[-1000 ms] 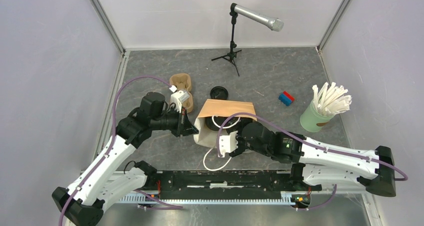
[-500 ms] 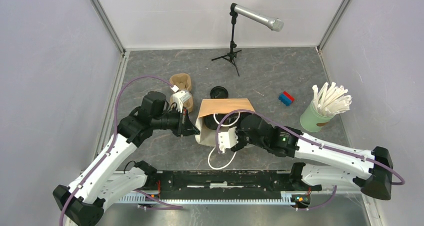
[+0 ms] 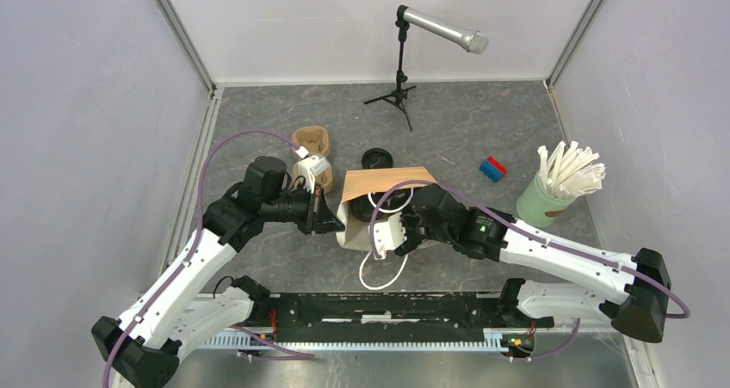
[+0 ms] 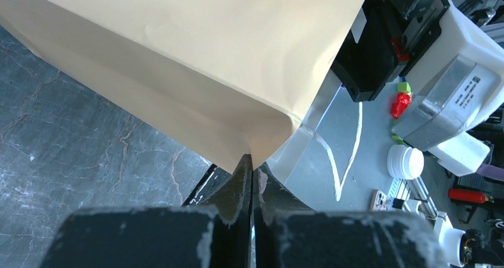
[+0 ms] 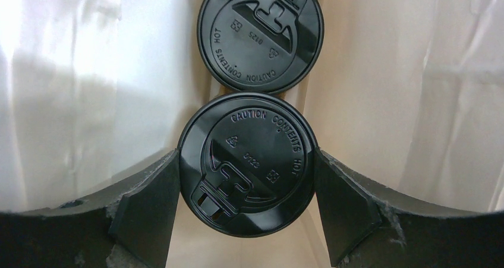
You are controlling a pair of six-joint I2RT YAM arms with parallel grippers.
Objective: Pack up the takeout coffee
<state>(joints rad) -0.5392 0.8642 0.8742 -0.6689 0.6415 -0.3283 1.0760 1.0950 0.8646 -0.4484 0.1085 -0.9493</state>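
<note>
A brown paper bag stands in the middle of the table, and my left gripper is shut on its rim at a corner. My right gripper reaches down into the bag. Its fingers press both sides of a takeout coffee cup, of which only the black lid shows. A second black lid sits just beyond it inside the bag. Another lidded cup stands on the table behind the bag.
The brown cup carrier lies left of the bag, partly behind my left wrist. The bag's white handle loop trails towards the near edge. A green cup of straws, a blue-and-red brick and a microphone stand stand further off.
My right arm has barely moved, keeping its gripper in the bag. The left arm has kept still on the bag's rim.
</note>
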